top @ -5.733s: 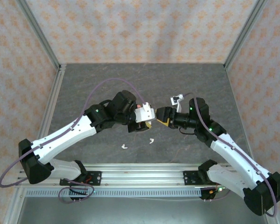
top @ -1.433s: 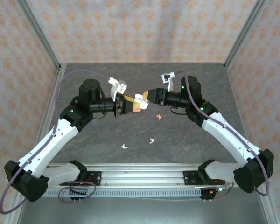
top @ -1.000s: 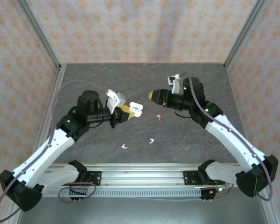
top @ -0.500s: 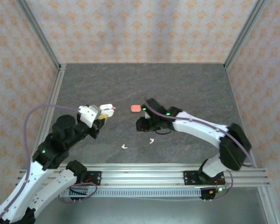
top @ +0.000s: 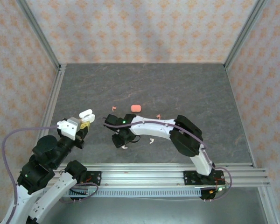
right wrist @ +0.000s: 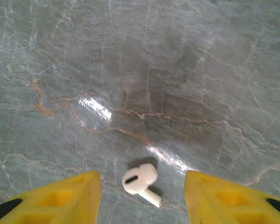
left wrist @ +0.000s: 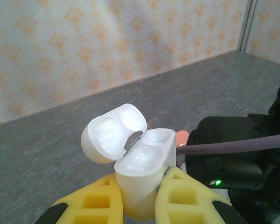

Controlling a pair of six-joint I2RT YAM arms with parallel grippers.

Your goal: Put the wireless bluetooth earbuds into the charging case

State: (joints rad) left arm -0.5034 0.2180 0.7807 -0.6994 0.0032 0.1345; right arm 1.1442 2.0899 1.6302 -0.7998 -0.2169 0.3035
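Nearest me, on the near left, my left gripper (top: pixel 84 126) is clamped on the lower body of the case (left wrist: pixel 144 165). The case stands upright between the yellow pads, lid hinged back, and both wells look bare. Just to its right, my right gripper (top: pixel 120 140) hangs over the white bud (right wrist: pixel 140 179). Its jaws are apart, one pad on either side, and neither touches the bud. The bud lies flat on the table (top: pixel 196 88) with its stem slanting across the gap.

To do this pick well, I want to drop straight down and keep the bud centred. I would turn the wrist a little so the pads meet the rounded head rather than the thin stem, then close slowly. It is tiny and looks slick, so I expect a fast or off-centre squeeze to flick it away. Meanwhile I would hold the case level with its wells facing up, ready to receive the bud.

A second white bud (top: pixel 150 140) lies just right of that gripper. Farther out, the coral case (top: pixel 136 108), apparently shut, sits between a coral bud (top: pixel 114 108) on its left and the other coral bud (top: pixel 158 115) to its right.

The table is dark grey with pale and rusty veins, smooth enough to throw glare. Patterned peach walls (top: pixel 130 28) close off the left, far and right sides, with metal posts (top: pixel 39 35) at the corners.
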